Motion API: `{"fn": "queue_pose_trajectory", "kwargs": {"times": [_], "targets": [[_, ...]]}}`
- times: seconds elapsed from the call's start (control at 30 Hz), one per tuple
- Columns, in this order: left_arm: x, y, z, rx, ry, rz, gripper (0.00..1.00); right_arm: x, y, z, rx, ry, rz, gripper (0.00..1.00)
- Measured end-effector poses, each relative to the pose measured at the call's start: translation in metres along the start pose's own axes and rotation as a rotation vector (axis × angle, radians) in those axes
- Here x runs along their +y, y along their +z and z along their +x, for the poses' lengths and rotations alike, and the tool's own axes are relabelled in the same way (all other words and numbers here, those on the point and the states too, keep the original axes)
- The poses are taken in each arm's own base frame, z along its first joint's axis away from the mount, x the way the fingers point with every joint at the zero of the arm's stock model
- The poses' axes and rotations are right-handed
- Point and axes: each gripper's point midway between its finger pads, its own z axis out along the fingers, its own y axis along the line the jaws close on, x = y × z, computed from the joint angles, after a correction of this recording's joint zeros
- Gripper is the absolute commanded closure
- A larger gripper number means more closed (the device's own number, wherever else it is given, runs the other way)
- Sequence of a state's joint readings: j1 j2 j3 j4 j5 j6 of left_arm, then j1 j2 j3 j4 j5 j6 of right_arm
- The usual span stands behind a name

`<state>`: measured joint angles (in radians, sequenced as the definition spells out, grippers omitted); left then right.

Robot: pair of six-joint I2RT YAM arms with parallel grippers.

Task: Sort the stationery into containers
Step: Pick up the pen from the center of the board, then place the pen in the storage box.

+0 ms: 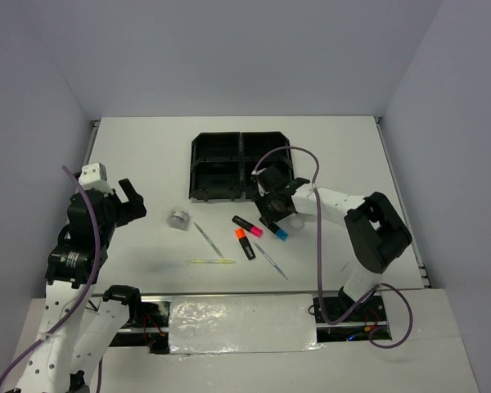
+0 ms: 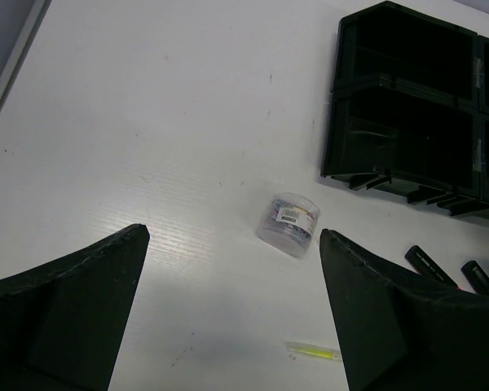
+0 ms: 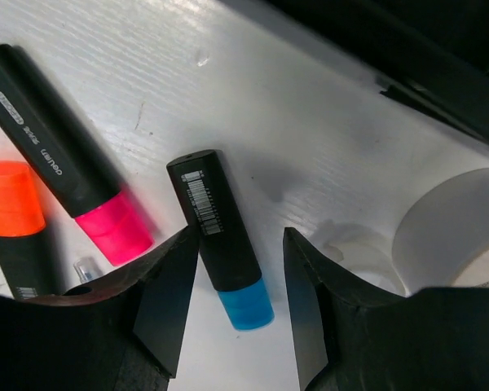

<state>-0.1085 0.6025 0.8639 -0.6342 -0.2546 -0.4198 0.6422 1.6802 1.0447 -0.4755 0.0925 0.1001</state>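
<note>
My right gripper is open and low over the table, its jaws straddling the blue-capped highlighter, in the right wrist view. The pink-capped highlighter and the orange-capped one lie to its left. A beige tape roll lies to its right. The black four-compartment tray stands just beyond. My left gripper is open and empty, raised at the left. A clear round tub, the yellow-green stick and two thin grey pens lie mid-table.
The tray's compartments look empty from the left wrist view. The table's left edge and back wall bound the area. The purple cable of my right arm loops over the tray's right corner.
</note>
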Motion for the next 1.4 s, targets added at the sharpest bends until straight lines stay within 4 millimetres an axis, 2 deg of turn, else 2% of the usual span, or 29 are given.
{"fn": "queue_pose_trajectory", "kwargs": {"times": [0.13, 0.23, 0.27, 0.33, 0.37, 0.47, 0.6, 0.67, 0.8, 0.9, 0.97, 1.03, 1.1, 1.2, 1.3, 1.4], "targets": [[-0.001, 0.0, 0.0, 0.001, 0.001, 0.004, 0.01, 0.006, 0.007, 0.01, 0.038, -0.031, 0.001, 0.47], [-0.001, 0.0, 0.001, 0.003, 0.002, 0.004, 0.01, 0.011, 0.01, 0.018, 0.066, -0.058, -0.004, 0.51], [-0.001, 0.0, 0.001, 0.004, 0.002, 0.004, 0.01, 0.013, 0.012, 0.021, 0.077, -0.063, -0.005, 0.57], [-0.002, 0.0, 0.001, 0.004, 0.003, 0.007, 0.01, 0.015, 0.014, 0.023, 0.087, -0.069, -0.011, 0.61], [-0.002, 0.0, 0.001, 0.005, 0.004, 0.008, 0.01, 0.016, 0.014, 0.023, 0.087, -0.069, -0.012, 0.68], [-0.003, 0.0, 0.001, 0.006, 0.006, 0.012, 0.01, 0.017, 0.014, 0.023, 0.088, -0.069, -0.017, 0.81], [-0.004, 0.0, 0.002, 0.008, 0.008, 0.018, 0.01, 0.021, 0.008, 0.025, 0.084, -0.064, -0.047, 0.84], [-0.004, 0.0, 0.002, 0.008, 0.008, 0.019, 0.01, 0.025, -0.005, 0.021, 0.058, -0.058, -0.07, 0.84], [-0.005, 0.0, 0.002, 0.008, 0.009, 0.021, 0.01, 0.029, -0.052, -0.013, -0.099, -0.034, -0.112, 0.82], [-0.005, 0.0, 0.002, 0.008, 0.009, 0.022, 0.01, 0.028, -0.094, -0.059, -0.26, 0.002, -0.126, 0.81], [-0.005, 0.0, 0.002, 0.006, 0.009, 0.023, 0.01, 0.025, -0.112, -0.091, -0.344, 0.024, -0.13, 0.79], [-0.006, 0.0, 0.001, 0.003, 0.008, 0.027, 0.01, 0.02, -0.122, -0.119, -0.392, 0.022, -0.135, 0.79], [-0.007, 0.0, 0.001, 0.003, 0.008, 0.034, 0.01, 0.016, -0.123, -0.146, -0.418, -0.033, -0.142, 0.79], [-0.008, 0.0, 0.001, 0.003, 0.008, 0.036, 0.01, 0.012, -0.106, -0.173, -0.403, -0.161, -0.134, 0.8], [-0.008, 0.0, 0.0, 0.003, 0.008, 0.036, 0.01, 0.011, -0.082, -0.182, -0.34, -0.263, -0.122, 0.79], [-0.008, 0.0, 0.0, 0.002, 0.007, 0.038, 0.01, 0.004, -0.056, -0.177, -0.274, -0.321, -0.094, 0.76]]}}
